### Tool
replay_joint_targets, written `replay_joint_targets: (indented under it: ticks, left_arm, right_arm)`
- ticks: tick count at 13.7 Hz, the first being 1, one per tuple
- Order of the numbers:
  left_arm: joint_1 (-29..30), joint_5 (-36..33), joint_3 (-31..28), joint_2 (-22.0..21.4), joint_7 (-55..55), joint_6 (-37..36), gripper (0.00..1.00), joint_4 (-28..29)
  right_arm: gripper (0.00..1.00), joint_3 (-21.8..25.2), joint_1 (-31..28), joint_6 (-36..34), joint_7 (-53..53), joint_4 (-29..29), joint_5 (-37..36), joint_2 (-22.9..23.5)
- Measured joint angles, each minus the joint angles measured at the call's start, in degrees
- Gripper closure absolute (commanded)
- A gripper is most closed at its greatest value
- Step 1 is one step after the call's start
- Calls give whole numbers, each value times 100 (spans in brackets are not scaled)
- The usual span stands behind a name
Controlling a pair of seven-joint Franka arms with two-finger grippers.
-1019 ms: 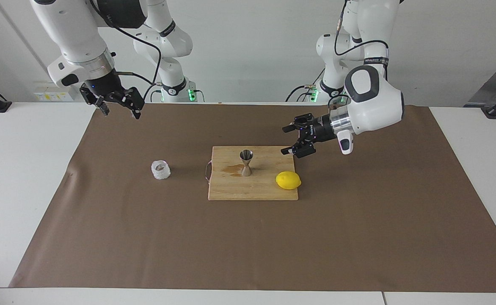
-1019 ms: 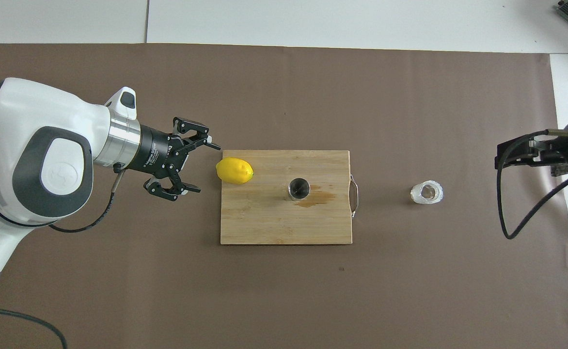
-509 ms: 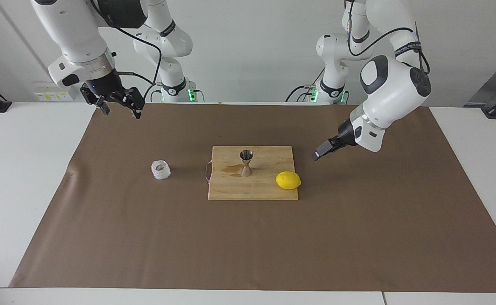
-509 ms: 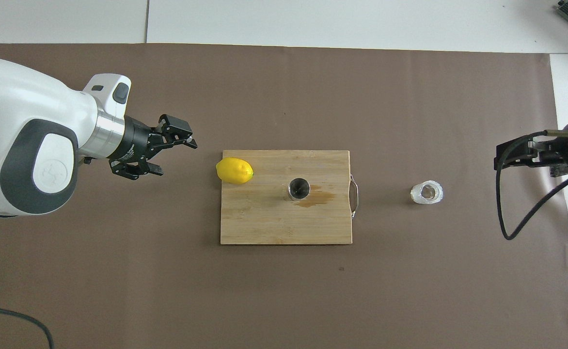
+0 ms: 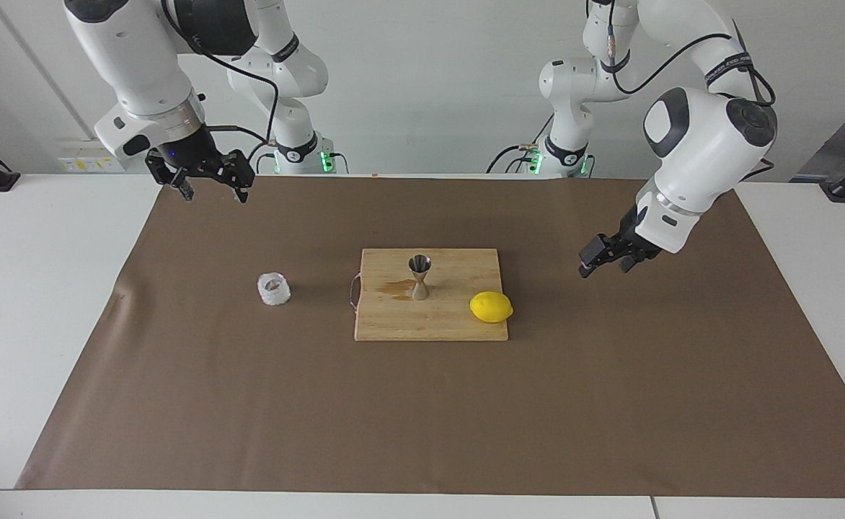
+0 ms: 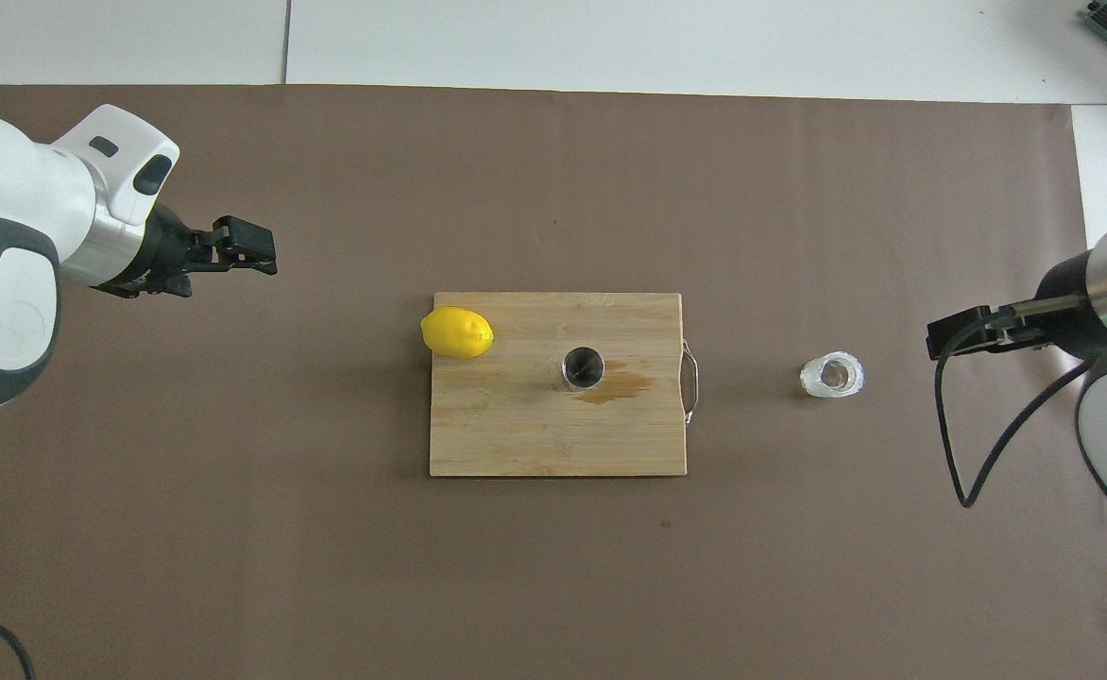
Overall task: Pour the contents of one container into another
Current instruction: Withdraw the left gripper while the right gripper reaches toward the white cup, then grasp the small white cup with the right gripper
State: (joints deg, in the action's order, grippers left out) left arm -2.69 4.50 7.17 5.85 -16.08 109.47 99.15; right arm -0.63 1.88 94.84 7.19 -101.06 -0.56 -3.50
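Right gripper (image 5: 210,182) hangs open and empty over the mat's edge by its base. Glass cup (image 5: 274,289) stands untouched on the mat beside the board (image 5: 394,324) — jigger (image 5: 419,276) upright at its centre, stain alongside. Pour not begun. Left gripper (image 5: 608,256) open, clear of the lemon (image 5: 491,307) — ample room.

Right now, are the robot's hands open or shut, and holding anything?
Left gripper: open, holding nothing, up over the brown mat.
Right gripper: open, holding nothing, over the mat's edge.
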Motion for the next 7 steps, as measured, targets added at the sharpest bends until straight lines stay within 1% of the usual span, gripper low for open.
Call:
replay_joint_targets:
  ticks: [1,3,5,7]
  left_arm:
    - [0,-231,8,-66,0,-5,0,-48]
    - [49,-395,-2,-225,0,-148,0,-142]
    - [182,-409,-14,-402,19,-680,0,-311]
    - [340,-415,-36,-510,27,-1063,0,-544]
  right_arm:
    - [0,3,-12,241,557,-263,0,-75]
    - [0,12,-72,604,1660,-667,0,-148]
    - [0,27,-176,886,2774,-977,17,-157]
    - [0,33,-315,1147,3923,-1346,359,-157]
